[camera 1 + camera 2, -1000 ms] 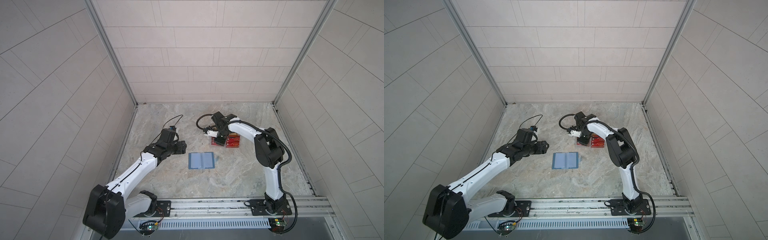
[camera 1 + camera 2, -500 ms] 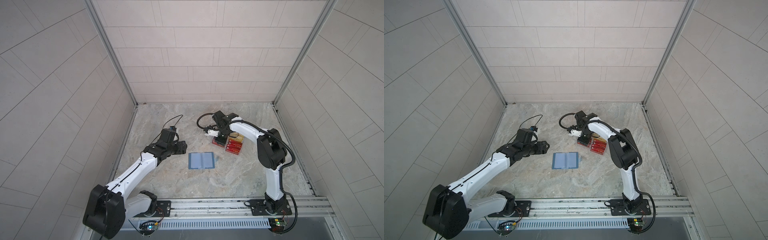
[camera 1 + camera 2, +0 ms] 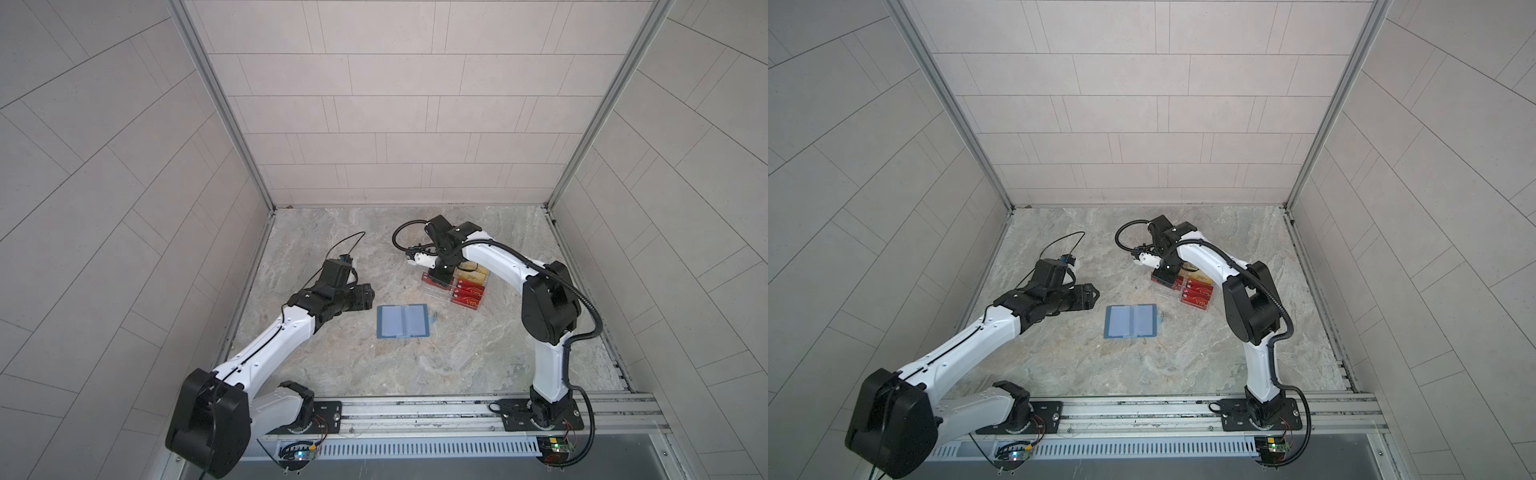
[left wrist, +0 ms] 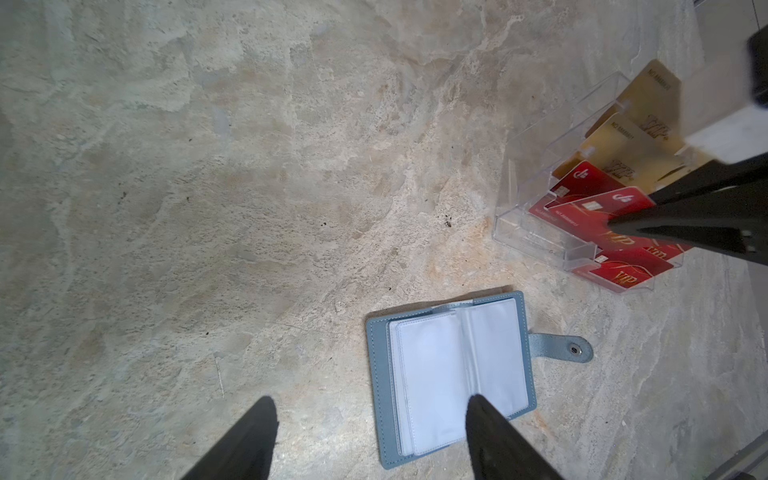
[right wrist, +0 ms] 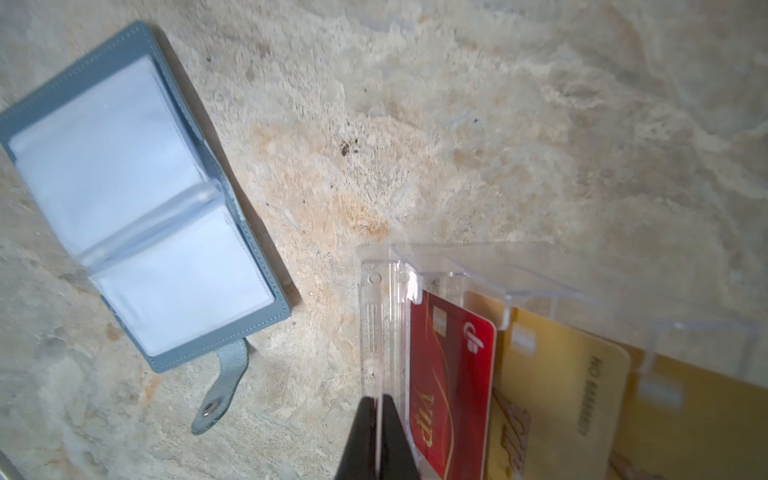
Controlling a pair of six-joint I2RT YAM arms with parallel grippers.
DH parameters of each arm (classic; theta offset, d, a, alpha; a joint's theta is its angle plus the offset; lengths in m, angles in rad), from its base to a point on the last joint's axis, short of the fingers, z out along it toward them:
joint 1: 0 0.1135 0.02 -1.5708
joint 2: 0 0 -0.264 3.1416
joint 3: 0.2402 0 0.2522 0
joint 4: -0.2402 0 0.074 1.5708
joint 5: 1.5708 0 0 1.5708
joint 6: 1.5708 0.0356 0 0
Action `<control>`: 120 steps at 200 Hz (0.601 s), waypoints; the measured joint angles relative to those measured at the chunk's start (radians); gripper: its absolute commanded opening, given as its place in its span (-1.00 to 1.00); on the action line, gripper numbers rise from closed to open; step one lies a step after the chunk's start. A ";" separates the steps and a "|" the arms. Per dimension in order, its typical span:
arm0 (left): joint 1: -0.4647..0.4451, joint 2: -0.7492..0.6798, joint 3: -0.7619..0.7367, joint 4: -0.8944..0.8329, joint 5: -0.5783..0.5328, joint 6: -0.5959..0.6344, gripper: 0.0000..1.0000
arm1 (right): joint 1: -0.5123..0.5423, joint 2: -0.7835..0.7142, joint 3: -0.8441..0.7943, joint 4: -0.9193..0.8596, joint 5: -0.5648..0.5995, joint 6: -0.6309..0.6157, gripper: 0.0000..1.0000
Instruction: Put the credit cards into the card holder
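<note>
Marble desk (image 3: 332, 374). Red credit cards (image 5: 449, 374): probably thin, stiff, slick; pinch an exposed edge. Now right gripper (image 5: 380, 415) clenched on a red credit card; left gripper (image 4: 370, 399) released.

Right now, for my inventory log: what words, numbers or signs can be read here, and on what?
"VIP": red cards, gold lettering, in the clear rack.
"VIP": gold cards.
"NO" followed by digits: gold cards; the digits are mostly 8s, the last ones blurred.
Small line of print on the red cards: unreadable.
The card holder: no text.

glossy credit cards (image 5: 449, 374), clear plastic rack (image 5: 374, 324)
</note>
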 measured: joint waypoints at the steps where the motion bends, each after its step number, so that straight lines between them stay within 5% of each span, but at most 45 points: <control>1: 0.000 0.000 0.000 0.000 0.000 0.000 0.50 | 0.000 -0.002 0.000 0.001 0.000 0.002 -1.00; 47: 0.000 0.005 0.000 0.005 -0.018 -0.022 0.48 | 0.033 -0.165 -0.079 0.096 -0.088 0.183 -1.00; 120: -0.074 0.030 0.016 -0.059 -0.092 -0.048 0.47 | 0.114 -0.389 -0.405 0.394 -0.248 0.637 -1.00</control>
